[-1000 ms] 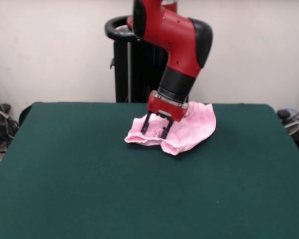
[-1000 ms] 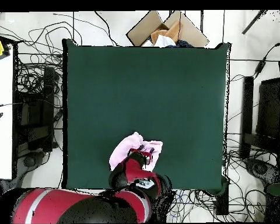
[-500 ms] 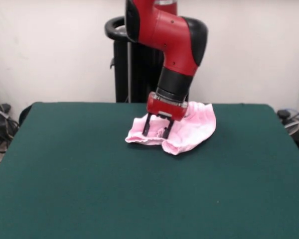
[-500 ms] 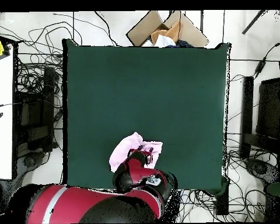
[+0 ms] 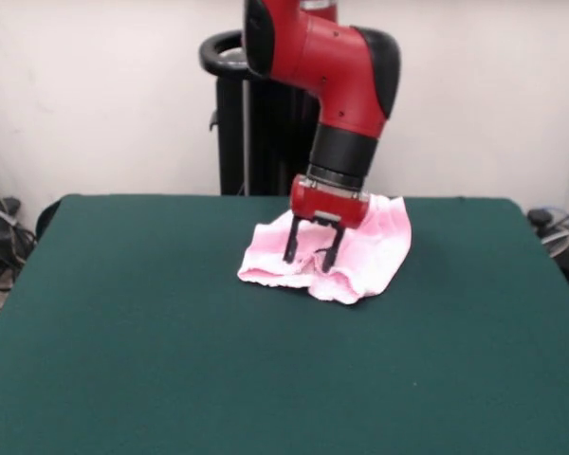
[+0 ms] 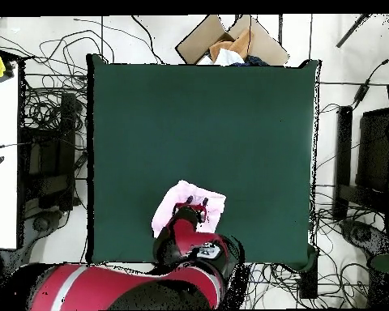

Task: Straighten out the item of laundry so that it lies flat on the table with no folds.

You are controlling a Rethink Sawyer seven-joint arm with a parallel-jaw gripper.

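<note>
The pale pink pants lie rumpled on the dark green table, near its far edge below the robot's base, with folds along their front edge. My gripper points down at a slant over the middle of the pants, its two dark fingers spread apart with the tips at the fabric. In the overhead view the pants lie near the table's bottom edge, and the gripper and arm cover part of them. The bow does not show.
The black pedestal stands behind the table. In the overhead view an open cardboard box sits beyond the table's top edge, cables lie all round, and a white bench stands at the left.
The gripper has shifted a little to the right over the pants in the front view. The front edge of the pants now lies flatter and more spread out.
</note>
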